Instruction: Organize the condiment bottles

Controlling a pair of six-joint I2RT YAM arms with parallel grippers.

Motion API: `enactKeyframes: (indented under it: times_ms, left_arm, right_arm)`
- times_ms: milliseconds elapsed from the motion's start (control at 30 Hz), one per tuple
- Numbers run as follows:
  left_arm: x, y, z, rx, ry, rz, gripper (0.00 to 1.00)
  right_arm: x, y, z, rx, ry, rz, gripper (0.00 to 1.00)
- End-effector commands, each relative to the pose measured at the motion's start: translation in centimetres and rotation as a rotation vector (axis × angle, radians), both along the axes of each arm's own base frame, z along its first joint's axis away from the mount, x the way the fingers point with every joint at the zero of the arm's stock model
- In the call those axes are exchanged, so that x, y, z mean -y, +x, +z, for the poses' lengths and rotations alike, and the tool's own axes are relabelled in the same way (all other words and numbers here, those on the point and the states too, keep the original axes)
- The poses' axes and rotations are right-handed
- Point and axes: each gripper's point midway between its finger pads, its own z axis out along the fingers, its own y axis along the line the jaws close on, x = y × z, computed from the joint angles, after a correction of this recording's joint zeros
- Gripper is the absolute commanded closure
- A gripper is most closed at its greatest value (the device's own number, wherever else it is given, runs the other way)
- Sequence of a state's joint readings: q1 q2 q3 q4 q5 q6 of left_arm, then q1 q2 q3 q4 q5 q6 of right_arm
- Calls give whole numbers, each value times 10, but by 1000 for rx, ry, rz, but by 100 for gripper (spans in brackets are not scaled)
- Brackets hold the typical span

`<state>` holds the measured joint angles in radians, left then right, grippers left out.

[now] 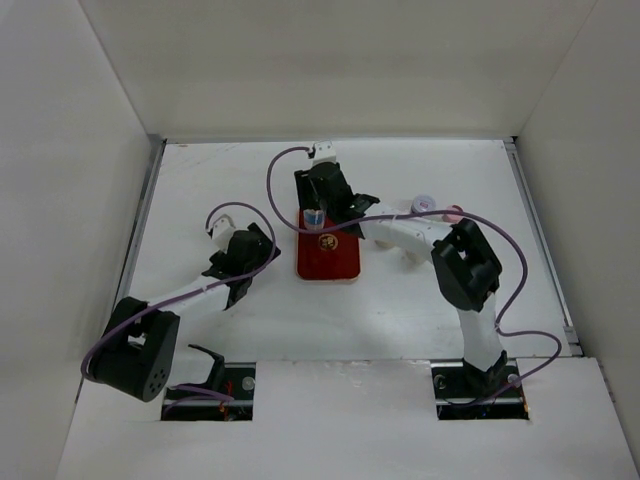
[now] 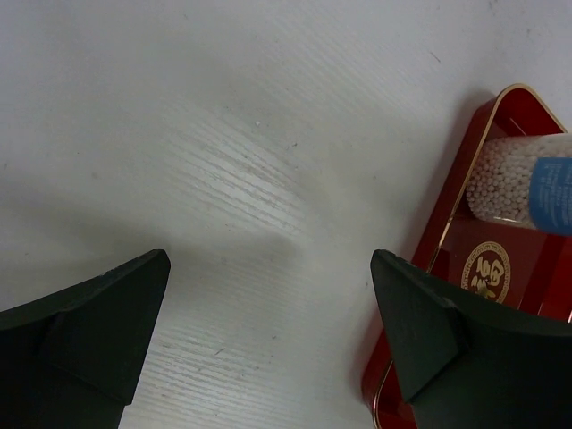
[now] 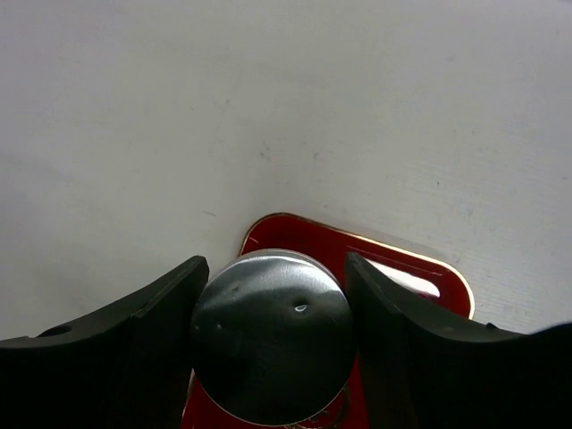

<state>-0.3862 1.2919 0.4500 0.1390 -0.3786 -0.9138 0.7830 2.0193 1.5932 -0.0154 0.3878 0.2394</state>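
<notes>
One grey-capped bottle — at the red tray's far end — tight between fingers of the right gripper

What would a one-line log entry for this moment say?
right end effector: closed on grey-capped bottle | bottle: at far end of red tray | left end effector: open, empty, beside tray

Both arms share one build: the left arm, lower left of the overhead frame, and the right arm, right of centre, have white tube links between bulky matte black joint housings. A thin purple cable loops off each one, and a small white camera block sits at each wrist. The left gripper and right gripper carry matte black, wedge-shaped fingers with blunt tips
</notes>
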Motion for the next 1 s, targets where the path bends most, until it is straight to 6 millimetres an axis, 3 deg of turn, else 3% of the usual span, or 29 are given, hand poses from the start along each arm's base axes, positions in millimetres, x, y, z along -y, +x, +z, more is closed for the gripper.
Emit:
enactKeyframes:
  times_ms: [0,100,200,333,433,500,767,967]
  left_arm:
    - [3,7,15,63,-45,3,0]
    - [4,7,14,60,-44,2,0]
    - [4,7,15,64,-48,0,0]
    - [3,7,14,60,-46,3,0]
    - [4,7,14,62,-47,1,0]
    - [4,8,12,55,-44,0,0]
    - [9,8,12,55,-54,-14,0]
    - [8,8,14,67,-62,-13,0]
  right_arm:
    - [-14,20,61,131,146,-16,47]
    - [-17,17,52,119,129,-8,30]
    - [-13,9,70,141,154,-7,13]
    - [8,-11,114,190,199,-14,8]
    - [46,-22,129,216,216,-69,9]
    - [75,-31,124,212,199,-114,12]
    - [177,-48,46,80,49,-359,28]
    - [195,-52,5,-27,-49,-406,25]
